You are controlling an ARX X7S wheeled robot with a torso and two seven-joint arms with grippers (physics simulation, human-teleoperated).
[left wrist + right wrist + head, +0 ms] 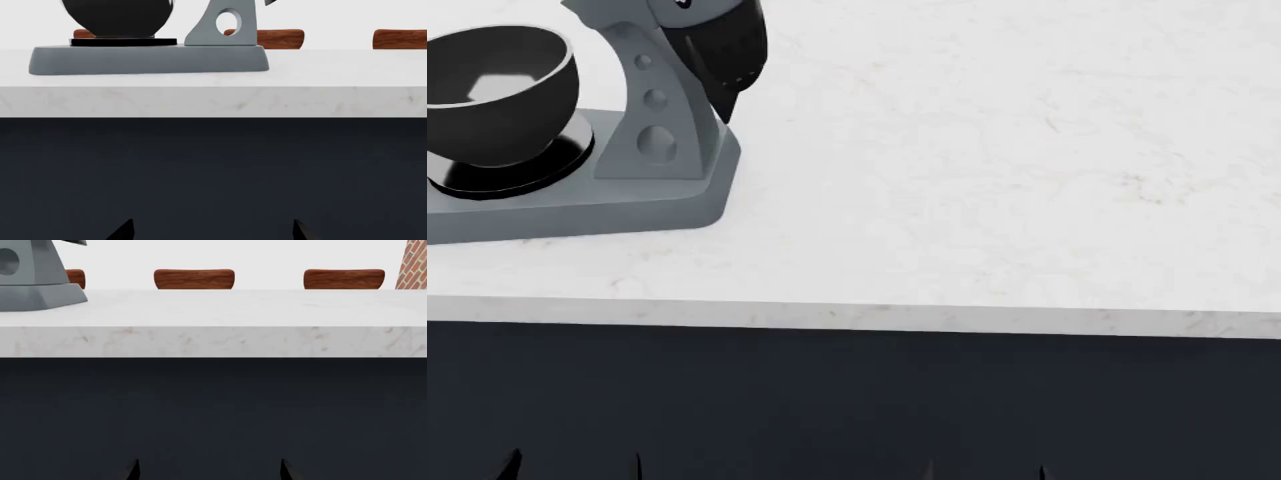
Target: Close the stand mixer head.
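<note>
The stand mixer stands at the left of the white counter (pixel 988 180). Its head (pixel 727 45) is tilted up; only the black tapered end and a bit of grey show at the top of the head view. The dark glossy bowl (pixel 494 80) sits on the flat grey base (pixel 587 215) beside the upright pillar (pixel 654 110). The left wrist view shows the base (pixel 150 59), pillar (pixel 223 27) and bowl (pixel 117 15). My left gripper (pixel 212 231) and right gripper (pixel 208 471) are open and empty, low before the dark cabinet front, well below the counter edge.
The counter's front edge (pixel 854 315) overhangs a dark cabinet face (pixel 854 400). Wooden chair backs (pixel 194 279) stand beyond the counter's far side. A brick wall (pixel 415 265) shows at one edge of the right wrist view.
</note>
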